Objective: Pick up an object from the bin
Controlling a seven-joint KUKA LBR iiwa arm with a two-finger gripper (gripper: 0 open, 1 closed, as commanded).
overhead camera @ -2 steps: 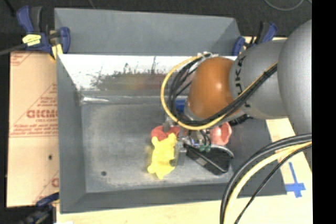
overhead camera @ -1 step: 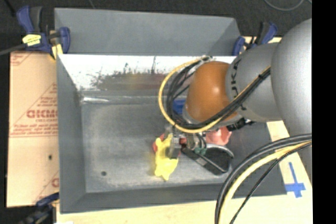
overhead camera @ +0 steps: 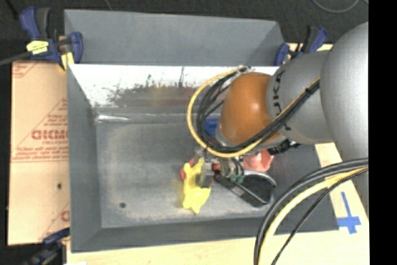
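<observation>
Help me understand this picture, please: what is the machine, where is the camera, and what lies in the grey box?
The camera looks down into a grey metal bin from above and slightly to one side. The grey shape at the right is a robot arm; the orange dome and looped cables are parts of it. Its pincer is low in the bin, right by a crumpled yellow thing. Nearby lie a black object, something pink and a small red piece. Whether the pincer grips anything cannot be told.

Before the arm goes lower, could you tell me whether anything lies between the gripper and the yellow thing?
Nothing visible does: the gripper is right against the yellow thing; a black object lies alongside.
</observation>
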